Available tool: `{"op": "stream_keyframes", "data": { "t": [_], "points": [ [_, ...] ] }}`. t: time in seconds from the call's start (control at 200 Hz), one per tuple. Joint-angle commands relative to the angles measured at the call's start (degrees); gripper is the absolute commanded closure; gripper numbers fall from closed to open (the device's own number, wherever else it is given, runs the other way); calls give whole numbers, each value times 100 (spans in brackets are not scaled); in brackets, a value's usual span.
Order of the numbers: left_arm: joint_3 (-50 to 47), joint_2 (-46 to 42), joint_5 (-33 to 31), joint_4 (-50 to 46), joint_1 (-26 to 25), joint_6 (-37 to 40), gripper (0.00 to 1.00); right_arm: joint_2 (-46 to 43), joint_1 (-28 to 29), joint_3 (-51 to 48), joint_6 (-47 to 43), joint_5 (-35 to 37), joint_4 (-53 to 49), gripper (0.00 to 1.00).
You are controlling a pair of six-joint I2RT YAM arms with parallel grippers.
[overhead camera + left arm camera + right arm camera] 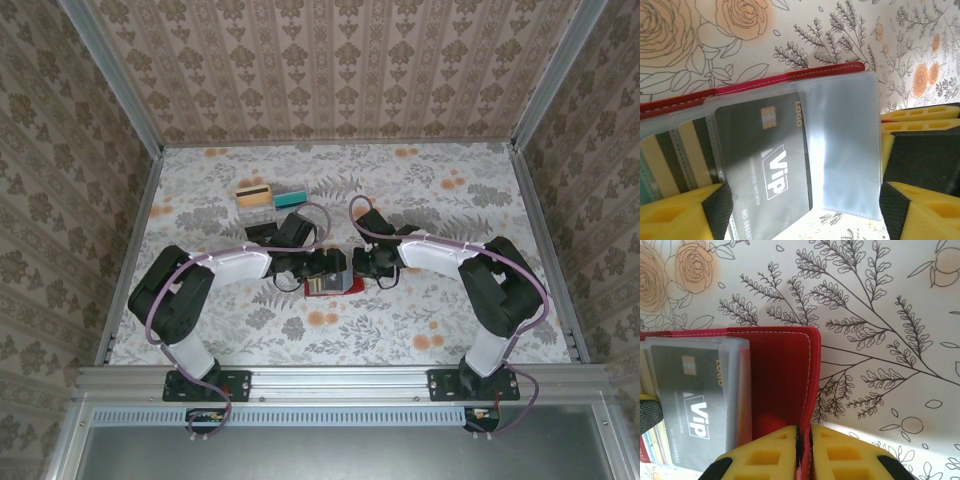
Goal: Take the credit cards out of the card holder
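1. As I judge it, you are partway through the task. A tan card (253,193) and a teal card (291,199) lie on the table (450,320), well beyond the left jaws, and the black card (765,170) looks like the next one to take.
2. Your left gripper (802,200) is released, with its jaws wide apart and nothing in them. The black card sits between them inside a clear sleeve (845,150). A bare stretch of sleeve lies toward the right-hand finger.
3. Outside the left-hand finger, striped cards (690,150) sit in sleeves of their own.
4. The holder (782,375) lies open on the table, reaching from the left jaws across to the right ones.
5. Your right gripper (804,450) is opening slightly at the edge of the holder's red cover, with the thin flap loose between its pads.
6. For the next move, I'd bring the left jaws onto the black card's end and close on the card alone, not the sleeve. Then draw it out, away from the right jaws, once they pin the cover. I cannot tell whether the card's edge pokes out of the sleeve, so check that first.
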Motion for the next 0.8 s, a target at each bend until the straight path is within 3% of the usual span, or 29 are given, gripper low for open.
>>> {"op": "stream_keyframes", "data": {
  "t": [0.0,0.09,0.25,0.37,0.485,0.6,0.795],
  "points": [
    [133,-93,127,-1,-69,101,16,-193,-94,-139,126,-40,53,77],
    [140,-101,98,-30,-73,106,15,-436,-181,-178,136,202,-70,58],
    [197,-114,49,-157,-52,158,16,-907,-293,-243,127,528,-231,57],
    [192,-277,-57,-339,-4,245,16,-1175,-298,-244,93,354,-129,53],
    [137,-485,-144,-500,129,305,17,-1175,-285,-212,79,-122,78,54],
    [20,-682,-201,-643,299,351,23,-1108,-170,-169,110,-484,330,62],
    [-147,-866,-404,-929,453,506,49,-873,95,65,111,-741,448,74]
  ]
}}
